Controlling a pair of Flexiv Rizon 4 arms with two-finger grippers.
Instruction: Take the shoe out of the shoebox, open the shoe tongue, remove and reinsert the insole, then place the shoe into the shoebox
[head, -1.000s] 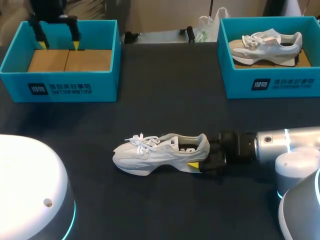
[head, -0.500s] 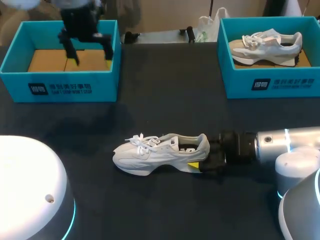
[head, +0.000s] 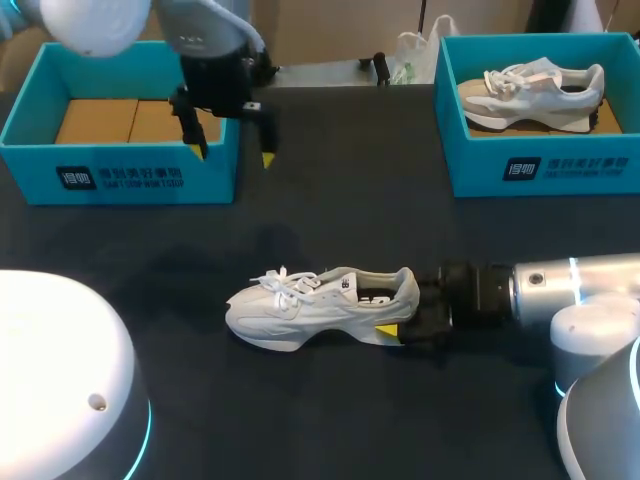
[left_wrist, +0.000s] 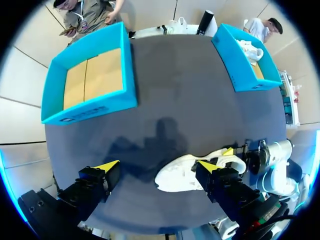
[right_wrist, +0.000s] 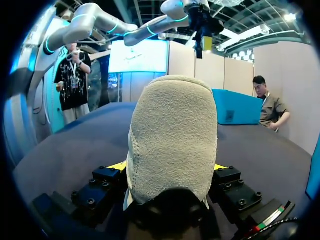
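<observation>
Mid-table, clamped the right gripper (head: 400, 318) on the white shoe (head: 320, 305), jaws pinching its heel; beside the left shoebox (head: 120, 178), held the left gripper (head: 233, 154) aloft, jaws spread wide.

I see a white shoe (head: 310, 310), black side markings, on my dark desk (head: 340, 190). The left shoebox (head: 120, 178) is teal, floored tan; the right gripper (head: 398, 308) is yellow-tipped.

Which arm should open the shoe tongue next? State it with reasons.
Left. The right gripper is shut on the shoe at its heel, steadying it; the left gripper hangs open above the table, free to reach the tongue.
</observation>
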